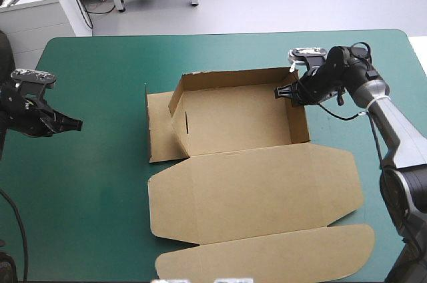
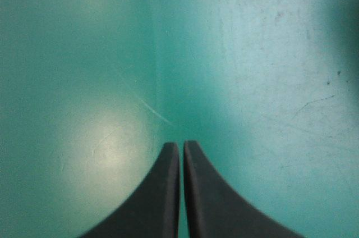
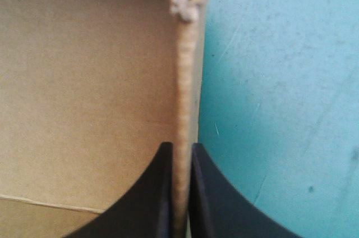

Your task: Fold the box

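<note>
The brown box [image 1: 240,123] lies mid-table as an open tray with back, left and right walls raised. Its lid [image 1: 260,193] lies flat toward the near edge, and one side flap [image 1: 160,126] lies flat to the left. My right gripper [image 1: 279,92] pinches the top edge of the right wall near the far right corner. In the right wrist view the wall's edge [image 3: 184,97] runs straight between the black fingers [image 3: 180,149]. My left gripper [image 1: 79,123] hovers over bare teal-green cover, well left of the box, fingers [image 2: 181,145] shut on nothing.
Teal-green cover [image 1: 87,196] lies bare left of the box and along the far edge. The lid's rounded tuck flap [image 1: 267,256] reaches close to the near table edge.
</note>
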`<state>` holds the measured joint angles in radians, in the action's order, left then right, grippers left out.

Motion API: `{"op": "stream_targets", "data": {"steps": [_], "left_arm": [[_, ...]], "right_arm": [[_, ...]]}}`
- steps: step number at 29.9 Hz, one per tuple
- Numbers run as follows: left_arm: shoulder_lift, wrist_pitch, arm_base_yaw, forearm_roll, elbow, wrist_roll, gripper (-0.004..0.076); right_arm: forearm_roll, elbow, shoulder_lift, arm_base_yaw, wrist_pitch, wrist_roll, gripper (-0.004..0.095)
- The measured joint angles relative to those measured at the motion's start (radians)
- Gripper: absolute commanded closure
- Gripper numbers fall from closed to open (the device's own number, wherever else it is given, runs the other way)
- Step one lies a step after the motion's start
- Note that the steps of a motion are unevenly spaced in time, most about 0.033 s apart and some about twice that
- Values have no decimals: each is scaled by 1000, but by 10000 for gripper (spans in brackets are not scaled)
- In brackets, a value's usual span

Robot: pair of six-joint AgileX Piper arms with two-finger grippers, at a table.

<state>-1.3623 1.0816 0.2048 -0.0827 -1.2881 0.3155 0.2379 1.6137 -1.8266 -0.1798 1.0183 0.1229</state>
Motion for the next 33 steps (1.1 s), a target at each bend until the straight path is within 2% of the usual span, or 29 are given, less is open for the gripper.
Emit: {"op": "stream_targets", "data": {"steps": [3, 9, 13, 23, 28, 33], "left_arm": [[-1, 5, 0, 0, 0, 0, 720], [-5, 11, 0, 0, 0, 1, 720], [-5, 13, 0, 0, 0, 5, 720], [-5, 24, 0, 0, 0, 8, 720], [-5, 43, 0, -1, 0, 8, 720], [-5, 72, 0, -5, -1, 16, 720]], "right_arm": [[10, 0, -7, 0, -16, 57, 736], [15, -3, -17, 0, -18, 87, 495], [-11, 24, -20, 0, 10, 93, 397], [-134, 304, -21, 0, 204, 4, 386], [-157, 404, -20, 0, 222, -90, 384], [-124, 410, -20, 0, 226, -156, 385]]}}
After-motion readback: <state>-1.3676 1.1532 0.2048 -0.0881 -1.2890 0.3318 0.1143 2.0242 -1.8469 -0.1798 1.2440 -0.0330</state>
